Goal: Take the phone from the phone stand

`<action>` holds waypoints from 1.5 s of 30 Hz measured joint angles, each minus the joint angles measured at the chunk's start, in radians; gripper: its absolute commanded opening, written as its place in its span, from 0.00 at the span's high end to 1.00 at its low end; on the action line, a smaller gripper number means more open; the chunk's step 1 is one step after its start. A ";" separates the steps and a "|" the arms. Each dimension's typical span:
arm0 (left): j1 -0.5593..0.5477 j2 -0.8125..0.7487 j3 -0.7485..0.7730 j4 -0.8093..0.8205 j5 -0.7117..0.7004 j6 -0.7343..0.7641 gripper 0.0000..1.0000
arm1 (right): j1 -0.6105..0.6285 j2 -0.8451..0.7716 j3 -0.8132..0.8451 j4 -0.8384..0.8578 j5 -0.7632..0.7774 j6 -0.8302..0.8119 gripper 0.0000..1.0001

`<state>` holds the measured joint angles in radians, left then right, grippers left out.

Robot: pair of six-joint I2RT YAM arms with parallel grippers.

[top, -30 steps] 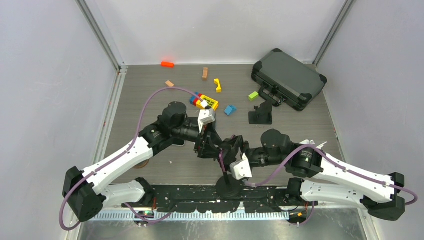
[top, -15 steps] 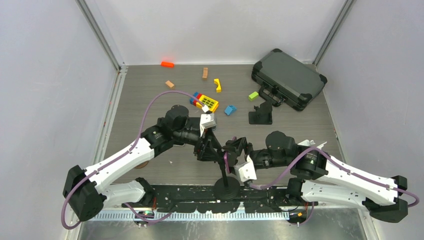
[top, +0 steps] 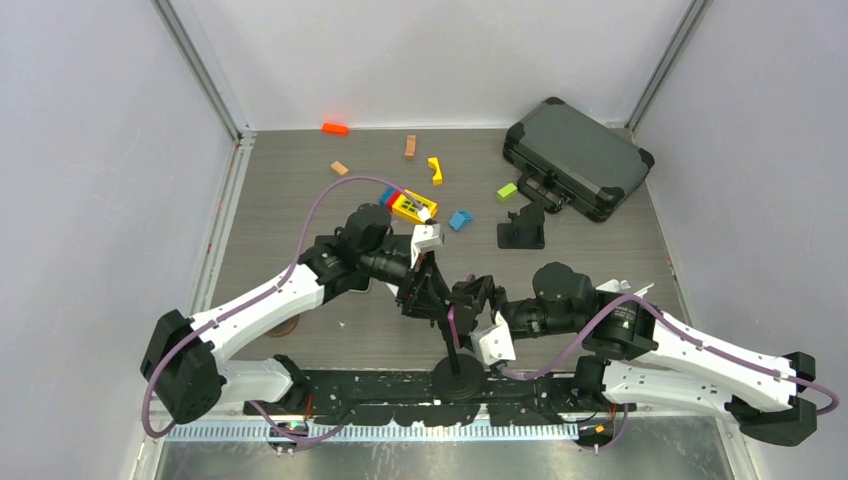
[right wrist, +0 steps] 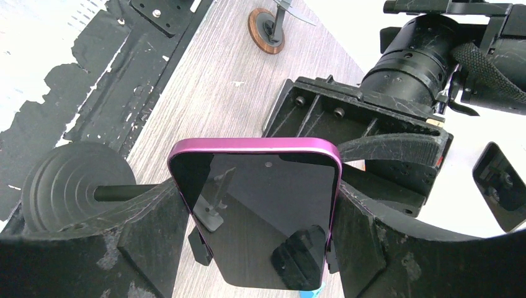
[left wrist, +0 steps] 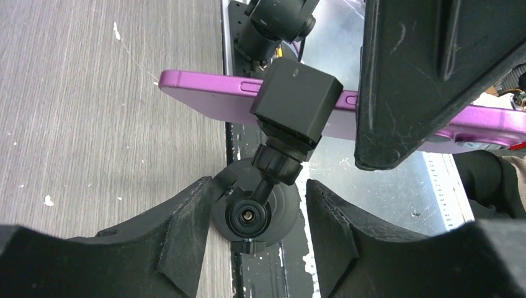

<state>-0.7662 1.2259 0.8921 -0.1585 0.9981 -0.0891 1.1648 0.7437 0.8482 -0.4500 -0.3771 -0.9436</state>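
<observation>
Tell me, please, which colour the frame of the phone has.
Purple. The phone shows its frame best in the right wrist view.

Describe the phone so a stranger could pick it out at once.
Start midway along the table's near edge, where a black stand rises from a round base. The phone is clamped on it: a dark screen framed in purple, unlike the all-black parts around it.

The left end effector (left wrist: 257, 205) and phone stand (left wrist: 296, 99) crowd the phone's (left wrist: 205, 90) back.
</observation>
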 measured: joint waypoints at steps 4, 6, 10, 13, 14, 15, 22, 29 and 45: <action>0.000 0.014 -0.006 0.056 0.016 -0.027 0.48 | 0.000 0.000 0.000 0.000 0.000 0.000 1.00; 0.000 0.014 -0.018 0.086 0.019 -0.041 0.52 | 0.000 -0.001 0.000 -0.001 0.000 0.000 1.00; -0.006 0.013 -0.064 0.158 0.021 -0.084 0.53 | 0.000 -0.005 0.000 -0.006 0.000 0.000 1.00; -0.016 0.011 -0.119 0.219 0.015 -0.121 0.53 | 0.000 -0.009 0.000 -0.009 -0.001 0.000 1.00; -0.019 0.011 -0.134 0.230 0.014 -0.131 0.54 | 0.000 -0.011 0.000 -0.009 -0.002 0.002 1.00; -0.023 0.011 -0.149 0.238 0.011 -0.140 0.56 | 0.000 -0.011 0.000 -0.010 -0.003 0.003 1.00; -0.037 0.008 -0.175 0.258 -0.021 -0.144 0.90 | -0.002 -0.012 0.000 -0.015 -0.003 0.005 1.00; -0.038 0.006 -0.169 0.235 -0.029 -0.134 1.00 | -0.001 -0.012 0.000 -0.016 0.003 0.016 1.00; -0.045 -0.079 -0.156 0.093 -0.125 -0.101 1.00 | 0.005 -0.025 0.005 0.000 0.091 0.239 1.00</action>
<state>-0.8116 1.1469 0.7364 -0.0654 0.8730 -0.1905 1.1694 0.7185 0.8528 -0.4496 -0.2859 -0.7044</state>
